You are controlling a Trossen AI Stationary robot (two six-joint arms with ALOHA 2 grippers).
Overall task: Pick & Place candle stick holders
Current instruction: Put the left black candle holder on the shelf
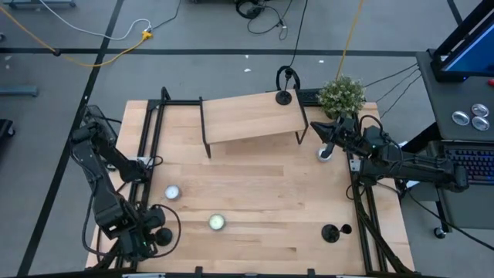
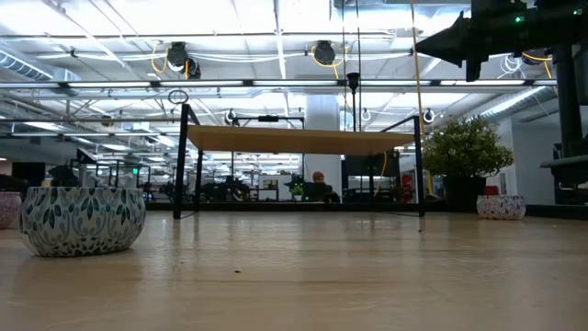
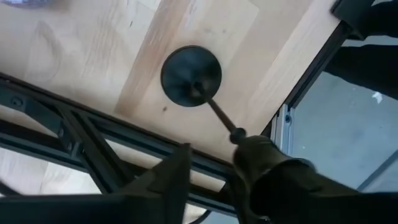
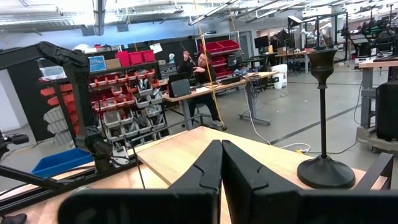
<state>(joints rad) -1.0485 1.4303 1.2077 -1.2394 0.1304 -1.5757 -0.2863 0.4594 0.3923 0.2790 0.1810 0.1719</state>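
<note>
One black candle stick holder point(image 3: 191, 76) stands on its round base near the table's near left corner. My left gripper point(image 3: 211, 158) is open above it, with the stem's top point(image 3: 236, 134) at one fingertip. A second holder point(image 4: 323, 124) stands on the small raised wooden table point(image 1: 251, 117) at its far right corner. My right gripper point(image 4: 221, 163) is shut and empty, in the air to the right of that table. A third holder point(image 1: 333, 232) is on the table at the near right. My left gripper comes at the holder from above, pointing down. One fingertip point(image 3: 252, 152) is right beside the stem's top end point(image 3: 236, 134). I cannot tell whether it touches. The holder's base rests on the table.
Three round tealights sit on the table: one at the near left point(image 1: 171, 191), one at the near middle point(image 1: 217, 222) and one at the right point(image 1: 325, 154) below my right gripper. A potted plant point(image 1: 342, 94) stands at the far right. Black frame rails point(image 1: 150, 139) run along both sides.
</note>
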